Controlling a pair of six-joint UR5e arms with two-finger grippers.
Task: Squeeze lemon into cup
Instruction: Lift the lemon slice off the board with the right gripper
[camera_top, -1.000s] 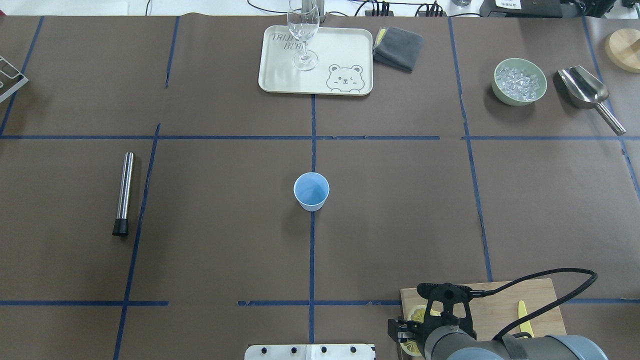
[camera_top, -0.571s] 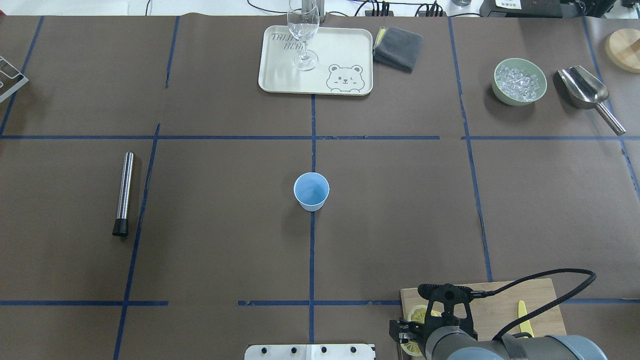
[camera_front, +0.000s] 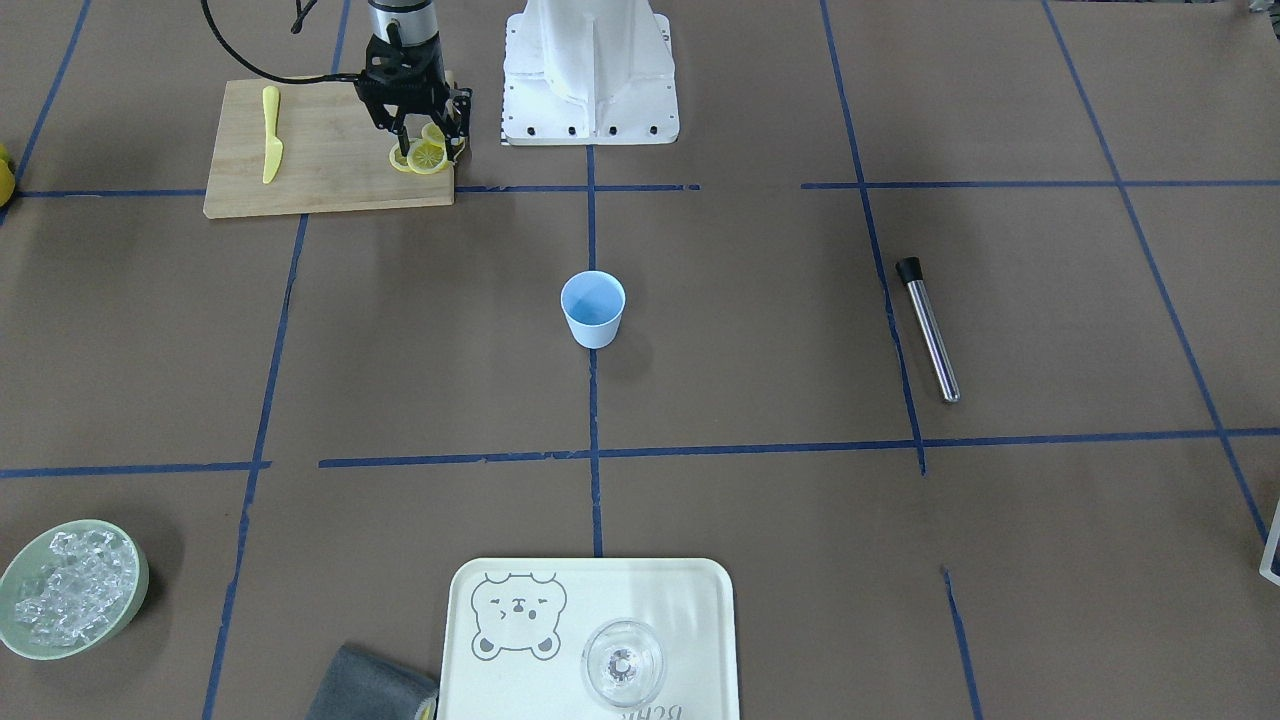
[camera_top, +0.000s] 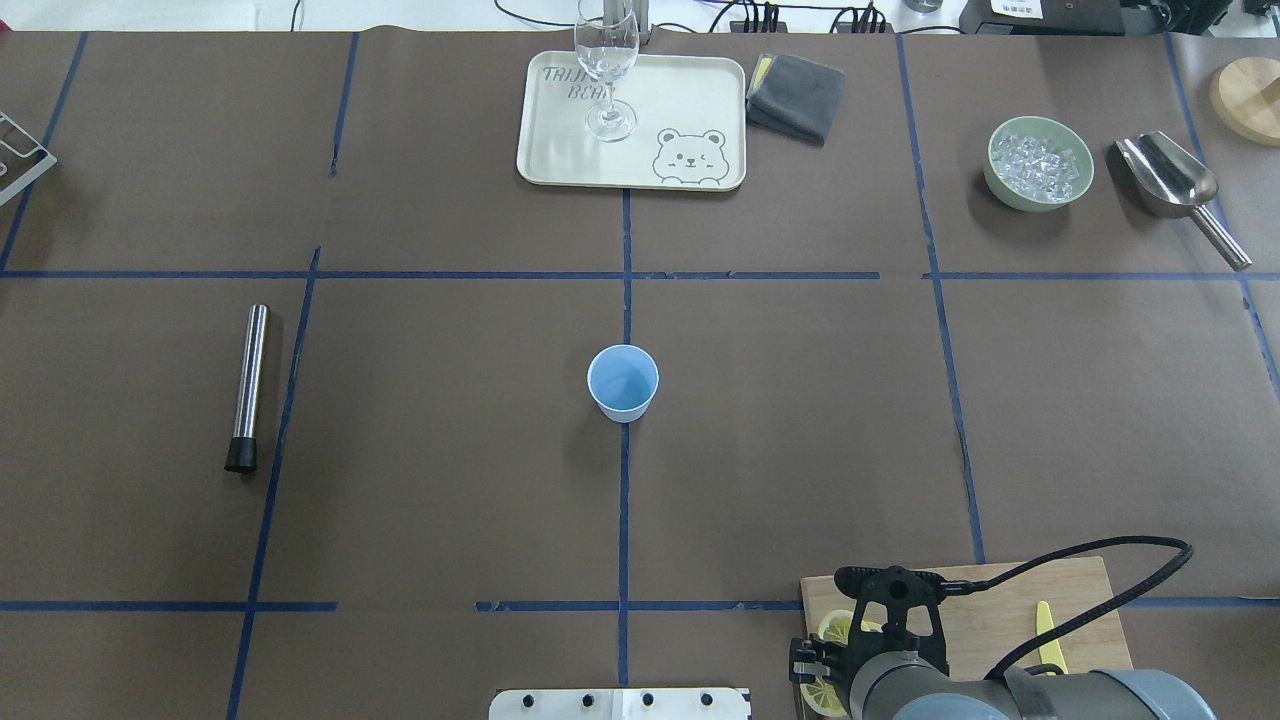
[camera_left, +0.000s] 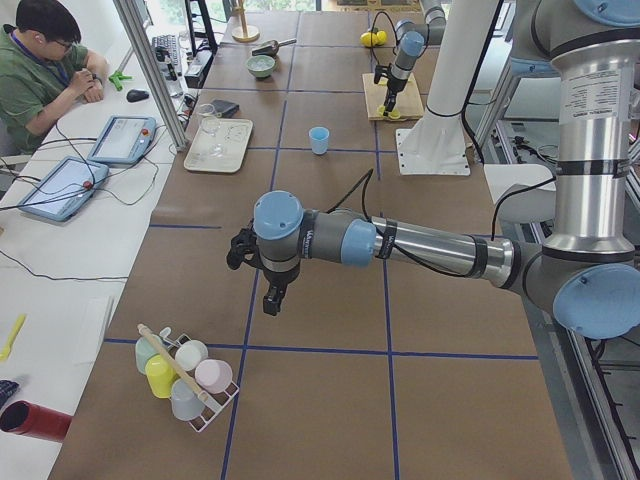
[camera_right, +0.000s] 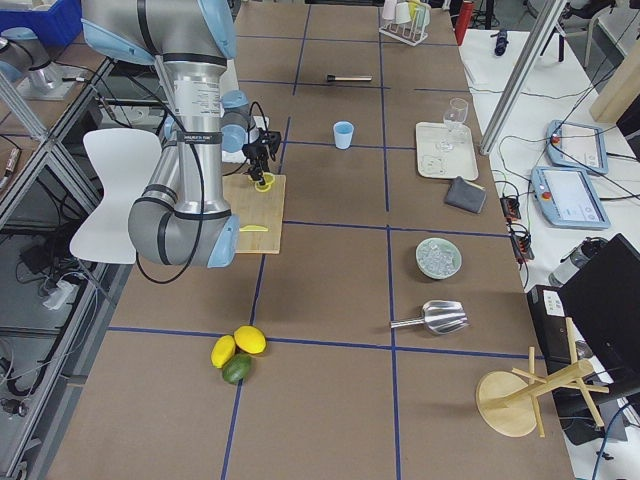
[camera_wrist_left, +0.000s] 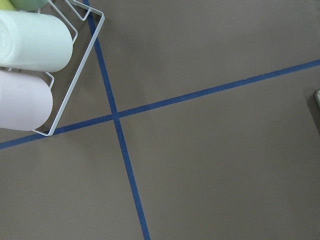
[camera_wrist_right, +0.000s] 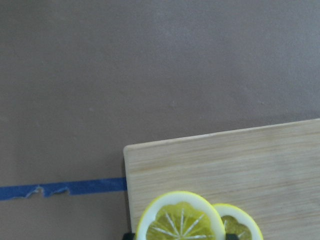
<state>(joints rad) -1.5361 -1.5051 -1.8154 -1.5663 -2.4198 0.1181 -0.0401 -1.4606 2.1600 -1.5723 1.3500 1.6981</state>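
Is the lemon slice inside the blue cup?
No, the cup looks empty, and the lemon is far away at the wooden board.

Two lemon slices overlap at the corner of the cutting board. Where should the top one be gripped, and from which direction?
Grip the upper lemon slice across its diameter, pinching opposite points of its rim, and come straight down from above. It lies face-up on the cutting board, partly over the second slice, so the thin rim is probably the only part that can be grasped.
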